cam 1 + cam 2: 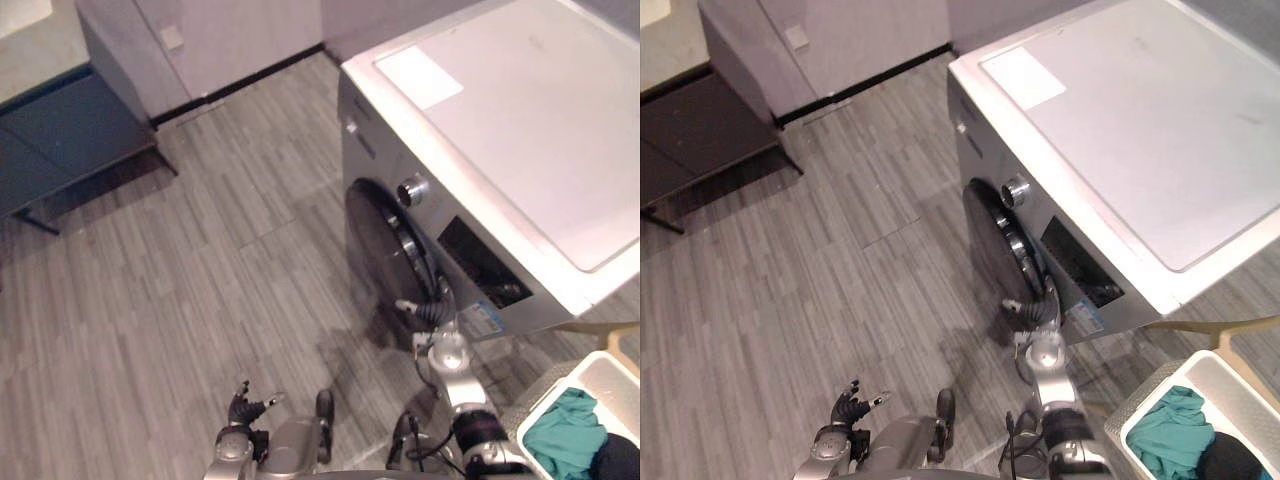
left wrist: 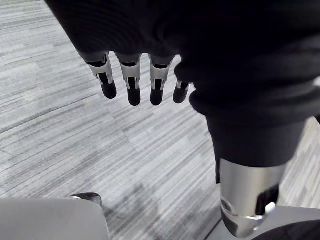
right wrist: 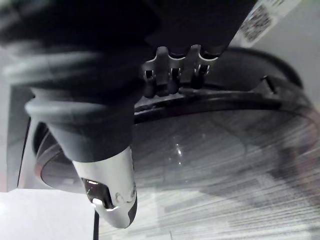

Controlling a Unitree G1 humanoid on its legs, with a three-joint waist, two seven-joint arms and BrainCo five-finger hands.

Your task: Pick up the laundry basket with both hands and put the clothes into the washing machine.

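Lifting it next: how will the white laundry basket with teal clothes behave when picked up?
The laundry basket looks rigid-walled, so probably keeps its shape. The teal garment and dark garment lie crumpled, likely floppy and light. They sit toward one end, so it may tilt.

Soft, even indoor light from above. The washing machine [image 1: 520,120] top glares pale and washed out; its front sits shaded, throwing a faint shadow on the floor [image 1: 200,300] before the door [image 3: 200,145], whose glass holds dim reflections.
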